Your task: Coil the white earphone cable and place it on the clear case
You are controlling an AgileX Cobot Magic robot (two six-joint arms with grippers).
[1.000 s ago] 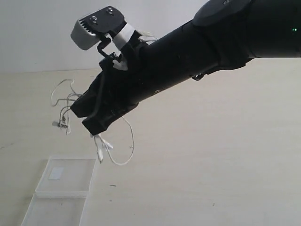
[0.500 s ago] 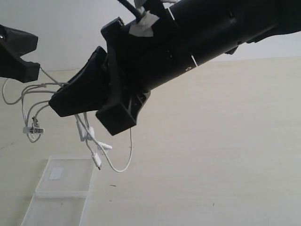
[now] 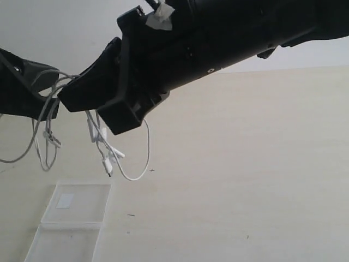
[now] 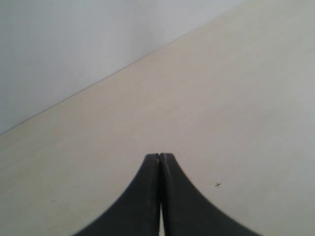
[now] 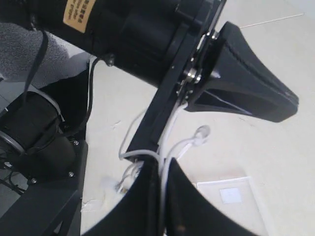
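Observation:
The white earphone cable (image 3: 147, 143) hangs in loose loops above the table, strung between my two grippers. My right gripper (image 3: 68, 101) reaches across to the far left and is shut on a strand (image 5: 162, 194) that runs between its jaws. My left gripper (image 3: 48, 91) sits right beside it, also shut. Cable strands drape round it, and a thin white sliver shows deep between its jaws (image 4: 160, 227). An earbud (image 5: 201, 132) dangles below. The clear case (image 3: 76, 204) lies open on the table under the loops, with its white label (image 3: 65, 200) facing up.
The beige table (image 3: 245, 164) stretches to a pale wall (image 3: 54, 27) behind. My right forearm (image 3: 234, 33) fills the upper part of the exterior view. The case's second half (image 3: 62, 245) extends to the bottom edge.
My left gripper has come right and down to meet the right gripper's tip. The cable loops on the left now hang lower and closer together. The right arm has risen and shifted a little sideways.

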